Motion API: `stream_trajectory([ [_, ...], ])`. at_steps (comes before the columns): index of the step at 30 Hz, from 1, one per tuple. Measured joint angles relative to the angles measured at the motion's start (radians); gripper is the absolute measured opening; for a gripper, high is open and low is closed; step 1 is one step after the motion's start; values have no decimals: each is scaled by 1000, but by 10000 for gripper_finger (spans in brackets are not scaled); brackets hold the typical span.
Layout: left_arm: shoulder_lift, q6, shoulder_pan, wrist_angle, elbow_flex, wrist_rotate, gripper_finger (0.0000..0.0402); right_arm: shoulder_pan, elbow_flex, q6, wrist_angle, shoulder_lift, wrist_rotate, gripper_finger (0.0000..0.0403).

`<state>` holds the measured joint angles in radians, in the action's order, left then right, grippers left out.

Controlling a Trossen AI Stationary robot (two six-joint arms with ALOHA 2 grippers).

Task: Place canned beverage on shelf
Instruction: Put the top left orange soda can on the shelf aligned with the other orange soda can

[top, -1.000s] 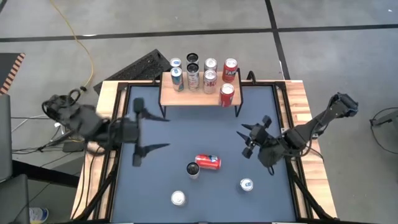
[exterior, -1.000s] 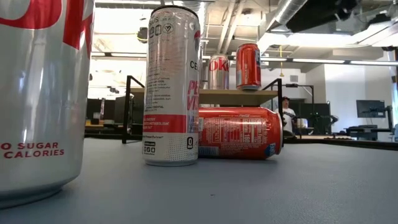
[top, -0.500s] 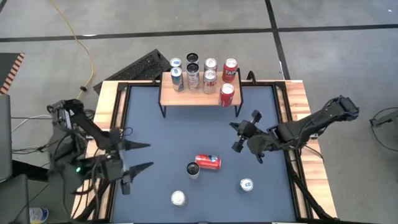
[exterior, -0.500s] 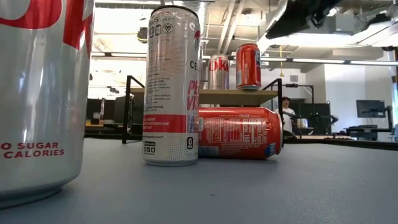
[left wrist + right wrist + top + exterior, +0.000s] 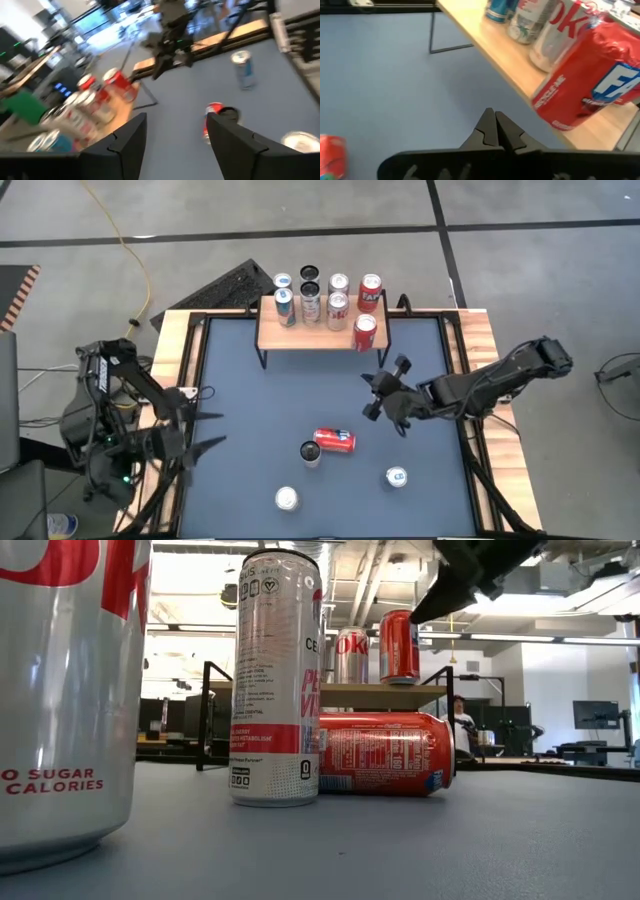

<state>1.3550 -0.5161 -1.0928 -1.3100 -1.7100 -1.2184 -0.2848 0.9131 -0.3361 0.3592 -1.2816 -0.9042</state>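
Up at the far edge of the blue table (image 5: 250, 410) stands the shelf (image 5: 320, 332): light wooden top on thin black legs, crowded with upright cans. Red lying can (image 5: 334, 440) sits mid-table on its side, touching a tall white can (image 5: 276, 677) lettered "CE…". Nearest low-view can (image 5: 62, 690) reads "0 SUGAR CALORIES". Right gripper (image 5: 375, 393) hovers empty between shelf and lying can, fingers pressed together. Left gripper (image 5: 205, 432) at the table's left edge, fingers apart, empty.
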Motion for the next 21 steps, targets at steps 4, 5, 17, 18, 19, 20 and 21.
stream_trajectory([
  [4, 0, -185, -24, -149, 0, -66, 185, 41, 0, 20, -12, 0, 14, 0],
  [5, -1, -216, -36, -164, 9, -89, 183, 46, 0, 21, -11, 0, 14, 0],
  [17, -198, -696, -146, -179, 436, -292, 156, 136, 2, 83, -67, -58, 7, 0],
  [18, -214, -714, -147, -171, 461, -297, 154, 144, 8, 83, -66, -66, 9, 0],
  [19, -225, -727, -147, -160, 481, -299, 154, 150, 13, 83, -71, -73, 10, 0],
  [20, -235, -731, -147, -147, 499, -300, 153, 154, 18, 86, -69, -81, 12, 0],
  [21, -243, -732, -146, -133, 514, -304, 153, 160, 22, 95, -68, -86, 12, 0],
])
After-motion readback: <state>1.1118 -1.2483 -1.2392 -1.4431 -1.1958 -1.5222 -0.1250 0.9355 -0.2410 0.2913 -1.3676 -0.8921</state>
